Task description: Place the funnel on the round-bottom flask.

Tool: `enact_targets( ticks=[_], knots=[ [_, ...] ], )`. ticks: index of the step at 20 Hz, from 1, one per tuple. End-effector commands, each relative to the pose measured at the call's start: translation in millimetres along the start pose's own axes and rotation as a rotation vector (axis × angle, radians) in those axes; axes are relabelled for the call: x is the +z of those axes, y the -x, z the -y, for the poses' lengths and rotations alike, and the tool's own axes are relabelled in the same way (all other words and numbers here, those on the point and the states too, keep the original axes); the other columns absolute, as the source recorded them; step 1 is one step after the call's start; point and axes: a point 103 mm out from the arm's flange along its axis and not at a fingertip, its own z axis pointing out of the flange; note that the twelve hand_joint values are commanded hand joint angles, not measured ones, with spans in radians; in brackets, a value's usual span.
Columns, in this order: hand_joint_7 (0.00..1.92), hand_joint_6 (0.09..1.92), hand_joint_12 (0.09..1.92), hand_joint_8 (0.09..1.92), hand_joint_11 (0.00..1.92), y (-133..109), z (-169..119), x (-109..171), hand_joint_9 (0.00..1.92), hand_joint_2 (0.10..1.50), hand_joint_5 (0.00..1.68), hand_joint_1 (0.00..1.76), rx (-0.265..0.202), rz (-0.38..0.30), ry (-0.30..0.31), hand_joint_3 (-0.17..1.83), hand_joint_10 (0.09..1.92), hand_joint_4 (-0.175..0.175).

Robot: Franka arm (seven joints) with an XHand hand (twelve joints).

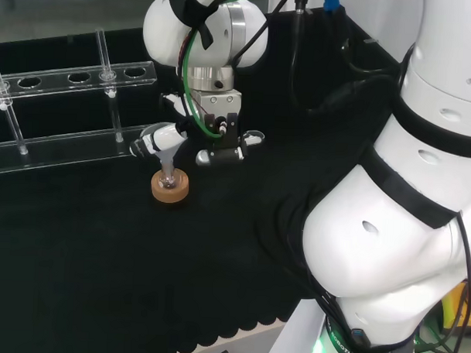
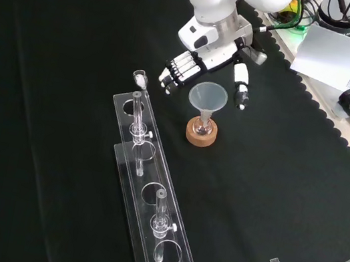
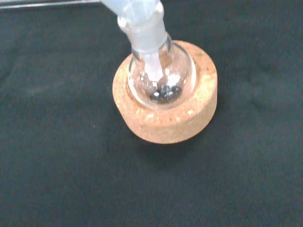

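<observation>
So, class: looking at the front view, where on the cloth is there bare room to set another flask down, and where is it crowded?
Bare cloth lies right of the cork ring, toward the scalloped edge, and left of the clear rack. It is crowded around the funnel on the round-bottom flask, with the robot hand just behind and the rack close on the left.

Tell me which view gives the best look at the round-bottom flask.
The wrist view: the round-bottom flask sits close up in its cork ring, the funnel's stem in its neck. In the front view the flask is small beneath the funnel. In the head view it is barely discernible.
</observation>
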Motion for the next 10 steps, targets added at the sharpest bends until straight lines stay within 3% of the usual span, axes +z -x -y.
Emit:
enact_targets(
  ticks=[1,10],
  knots=[
    [0.00,0.09,0.39,0.09,0.00,0.3,3.4,-11.7,0.00,0.50,0.00,0.26,-0.005,0.002,0.020,0.00,0.09,0.047],
    [0.00,0.09,0.33,0.09,0.00,2.2,7.0,-35.1,0.00,0.52,0.00,0.26,-0.026,0.017,0.050,0.01,0.09,0.034]
  ],
)
